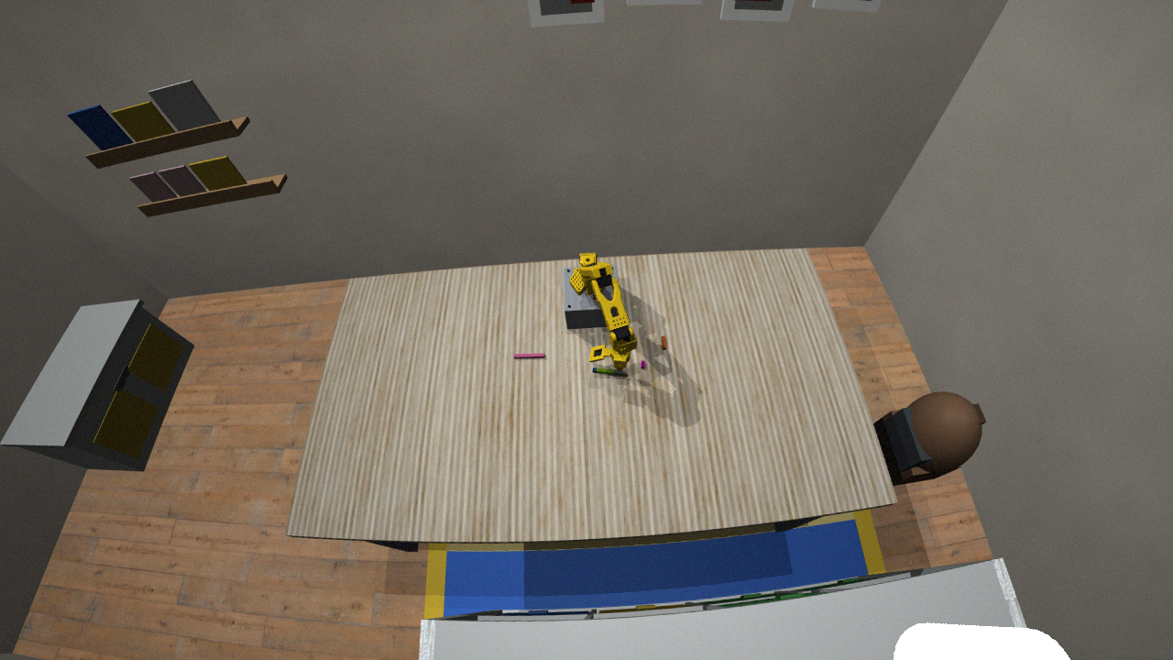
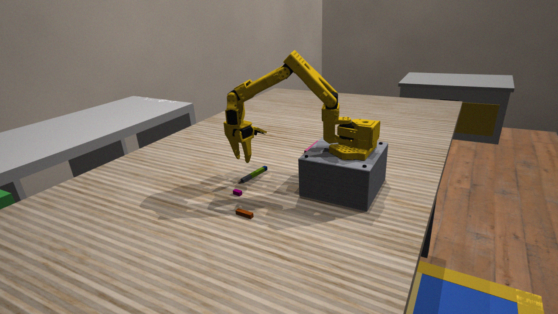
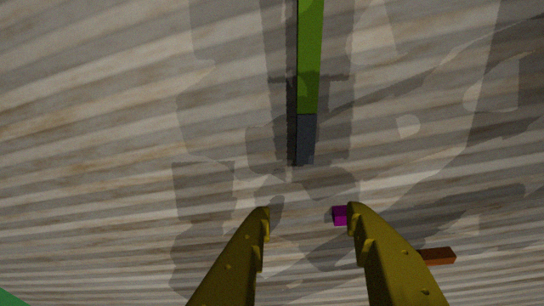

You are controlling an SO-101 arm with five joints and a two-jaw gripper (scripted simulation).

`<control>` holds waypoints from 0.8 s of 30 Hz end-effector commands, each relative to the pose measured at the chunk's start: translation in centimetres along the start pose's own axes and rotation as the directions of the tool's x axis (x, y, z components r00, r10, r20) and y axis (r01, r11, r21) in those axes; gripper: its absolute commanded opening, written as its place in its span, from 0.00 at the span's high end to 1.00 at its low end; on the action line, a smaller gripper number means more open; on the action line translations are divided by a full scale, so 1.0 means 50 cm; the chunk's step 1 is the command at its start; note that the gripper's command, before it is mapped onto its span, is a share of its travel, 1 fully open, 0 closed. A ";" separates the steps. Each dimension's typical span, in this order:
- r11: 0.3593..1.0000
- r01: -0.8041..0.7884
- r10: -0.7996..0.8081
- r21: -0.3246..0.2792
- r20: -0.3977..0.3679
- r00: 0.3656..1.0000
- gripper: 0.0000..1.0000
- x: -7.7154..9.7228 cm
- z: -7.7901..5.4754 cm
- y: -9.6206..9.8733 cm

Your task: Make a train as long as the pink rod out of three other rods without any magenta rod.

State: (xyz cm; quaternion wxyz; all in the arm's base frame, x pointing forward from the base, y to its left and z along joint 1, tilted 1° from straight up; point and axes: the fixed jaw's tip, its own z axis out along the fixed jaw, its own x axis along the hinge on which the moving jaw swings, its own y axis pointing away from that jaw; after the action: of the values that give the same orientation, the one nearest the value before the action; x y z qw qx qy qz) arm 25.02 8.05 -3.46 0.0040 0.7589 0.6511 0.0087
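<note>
- Apparently just the yardstick, to be left alone: at far left in the top view, the pink rod (image 1: 529,356) (image 2: 311,146), lying on the table (image 1: 459,426) (image 2: 156,265) (image 3: 64,127), well apart from the train.
- Next, find the blue rod (image 1: 594,369) (image 2: 264,168) at the train's left end, seemingly against the lime rod; being so short, likely to twist or skid at a slight knock.
- Then see the lime rod (image 1: 608,371) (image 2: 257,172) (image 3: 308,64), flat in the middle. Count one, five and three, making nine: likely a finished train, if no gap hides at the blue joint.
- Further right, find the grey rod (image 1: 621,374) (image 2: 246,178) (image 3: 306,138), in line and touching lime in the wrist view. Beware a drop of the arm or a sideways sweep here: liable to bend the line or open a joint.
- Above that end, note the tool (image 1: 621,367) (image 2: 242,159) (image 3: 308,208), raised off the table, fingers modestly apart with nothing between. Best lifted straight up before any swing.
- Beyond, leave the magenta rod (image 1: 642,364) (image 2: 237,192) (image 3: 339,215), banned and near the grey end; if pushed against grey, could spoil the length.
- Farthest right, leave the orange rod (image 1: 663,342) (image 2: 244,213) (image 3: 439,256), apart and unneeded.
</note>
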 end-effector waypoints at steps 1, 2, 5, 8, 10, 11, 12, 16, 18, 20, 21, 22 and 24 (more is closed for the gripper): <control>1.000 -0.002 0.002 0.013 0.006 1.000 0.83 -0.008 -0.003 -0.005; 1.000 -0.002 0.002 0.013 0.006 1.000 0.83 -0.008 -0.003 -0.005; 1.000 -0.002 0.002 0.013 0.006 1.000 0.83 -0.008 -0.003 -0.005; 1.000 -0.002 0.002 0.013 0.006 1.000 0.83 -0.008 -0.003 -0.005; 1.000 -0.002 0.002 0.013 0.006 1.000 0.83 -0.008 -0.004 -0.004; 1.000 -0.002 0.002 0.012 0.005 1.000 0.83 -0.008 -0.005 -0.004; 1.000 -0.002 0.002 0.011 0.005 1.000 0.83 -0.009 -0.007 -0.004; 1.000 -0.005 0.005 0.000 -0.001 1.000 0.83 -0.012 -0.026 -0.003; 1.000 -0.008 0.008 -0.010 -0.006 1.000 0.83 -0.015 -0.044 -0.003; 1.000 -0.012 0.012 -0.024 -0.012 1.000 0.83 -0.021 -0.067 -0.003; 1.000 -0.012 0.012 -0.024 -0.012 1.000 0.83 -0.021 -0.067 -0.003; 1.000 -0.012 0.012 -0.024 -0.012 1.000 0.83 -0.021 -0.067 -0.003; 0.999 -0.017 0.016 -0.041 -0.020 1.000 0.83 -0.028 -0.094 -0.006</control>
State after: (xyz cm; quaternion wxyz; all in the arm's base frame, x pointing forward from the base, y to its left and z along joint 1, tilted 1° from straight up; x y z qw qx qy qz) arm 24.84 7.34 -0.51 0.0099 0.7622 0.6469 0.0219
